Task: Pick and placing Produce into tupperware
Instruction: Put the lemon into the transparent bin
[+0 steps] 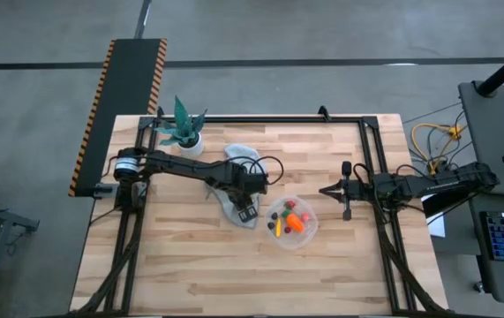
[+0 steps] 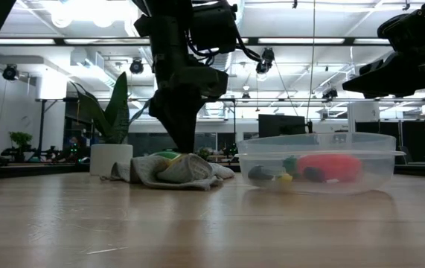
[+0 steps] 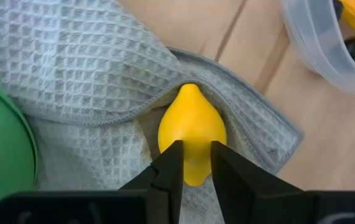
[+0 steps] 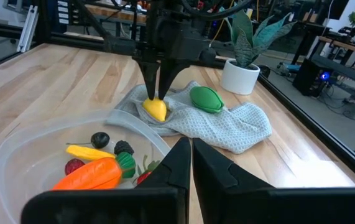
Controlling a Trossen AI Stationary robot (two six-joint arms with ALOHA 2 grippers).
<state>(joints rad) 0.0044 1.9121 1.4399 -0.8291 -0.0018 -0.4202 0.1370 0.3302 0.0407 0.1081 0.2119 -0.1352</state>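
The yellow lemon [image 3: 191, 127] lies on the crumpled grey cloth [image 1: 234, 190], and a green piece [image 4: 205, 98] sits on the same cloth beside it. My left gripper [image 3: 196, 163] points down at the lemon [image 4: 155, 109] and is part open just over it. The clear round tupperware [image 1: 292, 221] stands right of the cloth and holds an orange carrot [image 4: 93, 175], a yellow-orange sliver [image 4: 89, 152] and small red and dark berries. My right gripper [image 1: 325, 189] waits shut, above the table to the right of the tupperware. My left gripper has its two fingers [image 3: 172, 165] part open just over the lemon, coming from above and pointing down. The fingers are over the lemon's blunt end [image 3: 196, 177], away from its pointed tip. The lemon still rests on the cloth, nestled against a fold.
A green potted plant in a white pot [image 1: 184, 132] stands near the table's far edge, behind the cloth. A black frame rail [image 1: 371, 168] runs along the table's right and far sides. Bare wood [image 1: 190, 265] lies toward the near edge.
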